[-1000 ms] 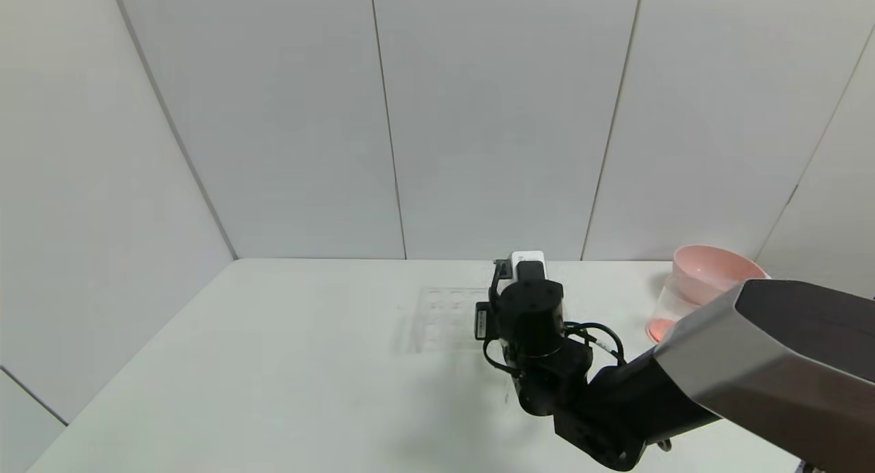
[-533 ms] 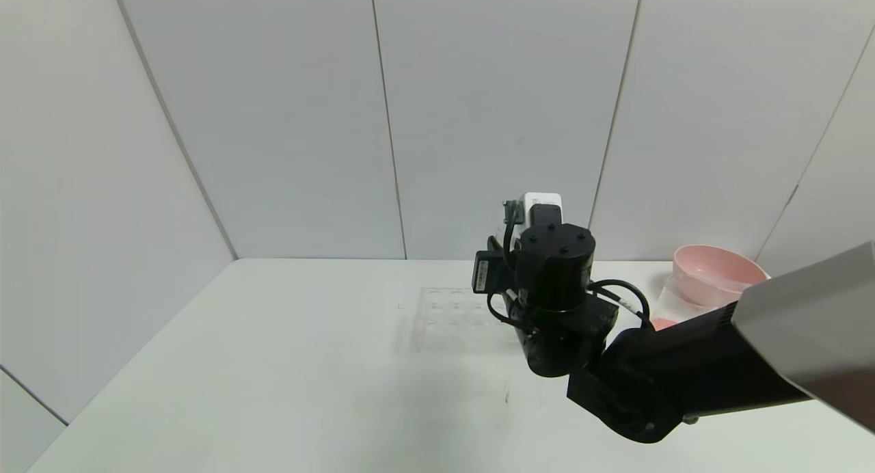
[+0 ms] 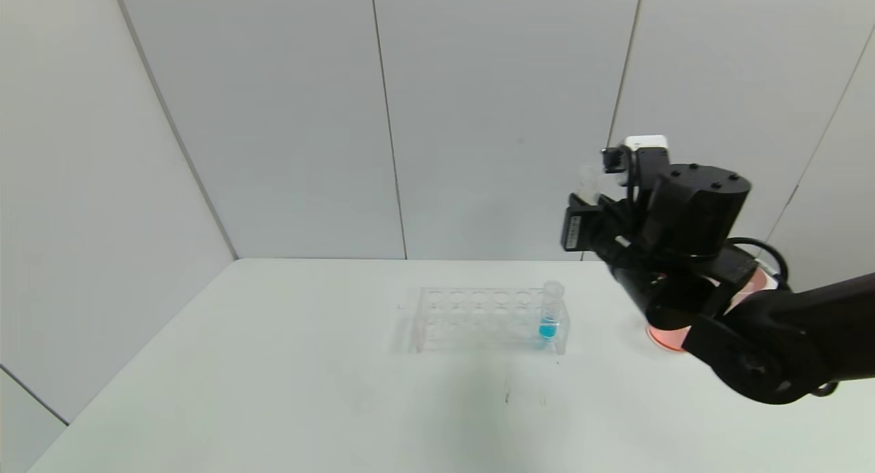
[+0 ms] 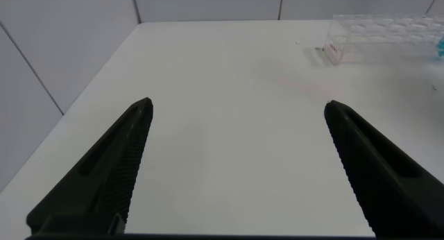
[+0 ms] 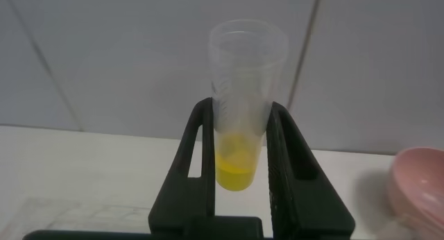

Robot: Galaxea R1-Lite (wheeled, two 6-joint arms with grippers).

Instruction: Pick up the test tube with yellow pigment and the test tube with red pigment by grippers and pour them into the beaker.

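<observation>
The left gripper point(image 4: 236, 164) hangs over the bare white tabletop point(image 4: 229, 94), fingers wide. At the head view's right, the right gripper point(image 5: 239, 157) pinches the test tube with yellow pigment point(image 5: 243, 105), ribbed clear plastic, upright. Behind it sits the beaker point(image 3: 666, 336) with red-orange liquid, beside a glossy pink bowl point(image 5: 420, 184).

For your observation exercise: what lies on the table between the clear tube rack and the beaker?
Bare table; nothing stands between the rack and the beaker, as the head view shows. The right gripper hangs above.
</observation>
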